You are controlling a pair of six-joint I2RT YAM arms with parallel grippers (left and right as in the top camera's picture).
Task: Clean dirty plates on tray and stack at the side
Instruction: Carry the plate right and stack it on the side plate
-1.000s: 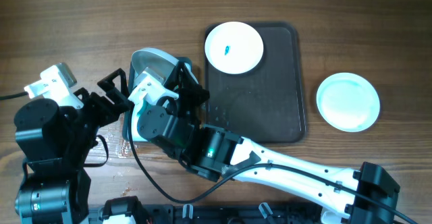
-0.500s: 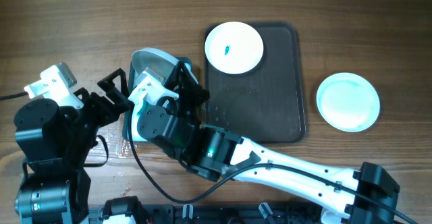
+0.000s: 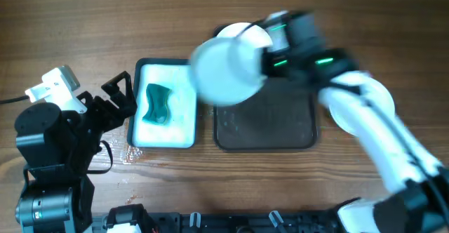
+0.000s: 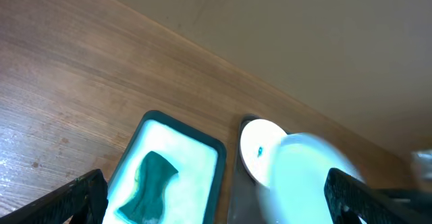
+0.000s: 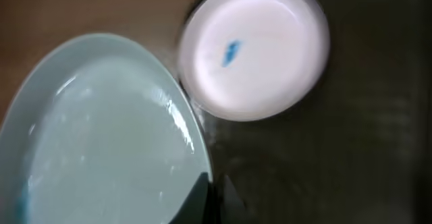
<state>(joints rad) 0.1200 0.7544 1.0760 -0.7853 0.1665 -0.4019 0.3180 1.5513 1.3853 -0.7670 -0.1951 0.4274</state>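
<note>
The dark brown tray [image 3: 280,124] lies at mid-table. One white plate with a blue smear [image 3: 242,28] sits in its far left corner; it also shows in the right wrist view [image 5: 253,48] and the left wrist view [image 4: 256,150]. My right gripper [image 3: 268,59] is shut on the rim of a second plate [image 3: 226,70], blurred, held in the air over the tray's left edge. In the right wrist view the jaws [image 5: 212,187] pinch that plate [image 5: 101,136]. My left gripper [image 4: 219,200] is open and empty, at the left by the basin.
A white basin with a teal rim [image 3: 184,131] stands left of the tray, with a teal cloth [image 3: 158,105] in it; both show in the left wrist view [image 4: 196,150]. My right arm [image 3: 379,135] crosses the table right of the tray.
My right arm has swung from over the basin to the right, carrying the plate over the tray's left edge. The basin and cloth are now uncovered. The left arm has not moved.
</note>
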